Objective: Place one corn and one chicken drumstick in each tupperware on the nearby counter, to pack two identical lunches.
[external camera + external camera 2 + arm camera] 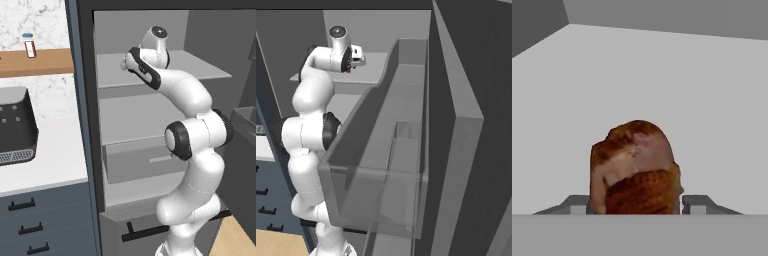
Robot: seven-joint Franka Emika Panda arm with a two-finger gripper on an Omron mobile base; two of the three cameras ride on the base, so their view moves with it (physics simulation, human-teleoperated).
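Note:
The darker, reddish-brown chicken drumstick (637,167) stands large in the hand view, held between the two dark fingertips (579,206) just above a pale grey fridge shelf (712,110). My gripper (634,209) is shut on it. In the right base view the gripper (361,56) reaches over the upper fridge shelf (373,75), and in the left base view the wrist (142,62) sits over that same shelf (200,70). The white counter (55,160) lies to the left of the fridge. The corn cobs, the other drumstick and both tupperware trays are out of view.
The fridge stands open, with a grey drawer (145,160) below its shelves. Its door (456,150), with a clear bin (376,195), swings out on the right. A black appliance (15,125) sits on the counter; a small bottle (29,45) stands on the wooden shelf (45,62).

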